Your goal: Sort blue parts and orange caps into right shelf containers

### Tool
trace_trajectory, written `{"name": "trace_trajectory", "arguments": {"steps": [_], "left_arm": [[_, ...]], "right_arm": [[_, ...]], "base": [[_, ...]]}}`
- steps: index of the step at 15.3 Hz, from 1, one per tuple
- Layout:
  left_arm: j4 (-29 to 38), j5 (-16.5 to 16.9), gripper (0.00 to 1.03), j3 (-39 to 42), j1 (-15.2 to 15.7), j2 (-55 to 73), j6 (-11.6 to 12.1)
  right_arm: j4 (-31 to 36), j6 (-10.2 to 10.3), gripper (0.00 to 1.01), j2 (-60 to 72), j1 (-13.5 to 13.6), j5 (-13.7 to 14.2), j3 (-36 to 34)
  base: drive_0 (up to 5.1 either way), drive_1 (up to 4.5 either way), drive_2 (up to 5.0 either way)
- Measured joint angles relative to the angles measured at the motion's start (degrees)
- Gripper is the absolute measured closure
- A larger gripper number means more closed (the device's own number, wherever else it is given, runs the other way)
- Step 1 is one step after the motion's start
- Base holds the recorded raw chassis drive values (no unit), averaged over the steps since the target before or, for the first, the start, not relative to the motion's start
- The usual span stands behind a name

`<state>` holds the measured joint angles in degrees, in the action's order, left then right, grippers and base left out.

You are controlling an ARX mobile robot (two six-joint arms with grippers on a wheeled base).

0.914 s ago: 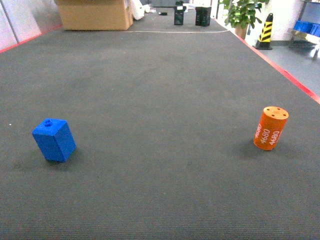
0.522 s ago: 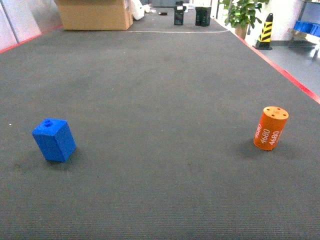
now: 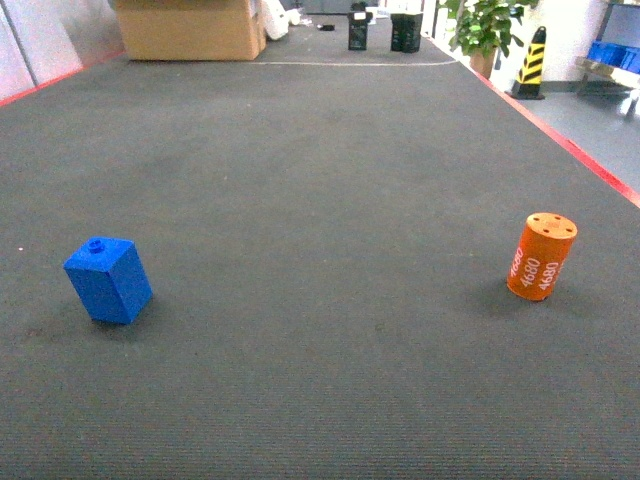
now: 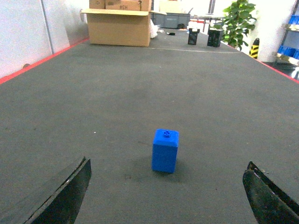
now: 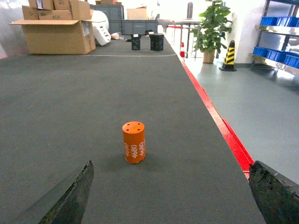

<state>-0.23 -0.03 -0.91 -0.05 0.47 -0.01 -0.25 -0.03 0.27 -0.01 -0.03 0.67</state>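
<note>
Left gripper (image 4: 166,193): we see fingers spread wide, blue part (image 4: 165,150) upright ahead between them.
Right gripper (image 5: 170,193): likewise spread, orange cap (image 5: 133,142) ahead.
Head view: we see neither gripper.
Floor: dark carpet (image 3: 320,180); cardboard box (image 3: 190,28) far behind the part.

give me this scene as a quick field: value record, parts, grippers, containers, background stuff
surface: dark grey mat with red edge line
blue part: one blue block, upright, on the left of the head view, untouched
orange cap: one orange cylinder, upright, "4680" lettering, on the right, untouched
left gripper: open, block ahead between the fingers' line, no contact
right gripper: open, cap ahead, no contact
containers: blue crates on a shelf far right
background: cardboard box, potted plant, striped cone
</note>
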Motion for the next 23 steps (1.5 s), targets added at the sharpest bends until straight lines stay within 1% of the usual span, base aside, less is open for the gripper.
{"name": "trace_trajectory", "arguments": {"steps": [23], "left_arm": [[0.0,0.0,0.05,0.0,0.0,0.0,0.0]], "right_arm": [[0.0,0.0,0.03,0.0,0.0,0.0,0.0]], "base": [[0.0,0.0,0.0]]}}
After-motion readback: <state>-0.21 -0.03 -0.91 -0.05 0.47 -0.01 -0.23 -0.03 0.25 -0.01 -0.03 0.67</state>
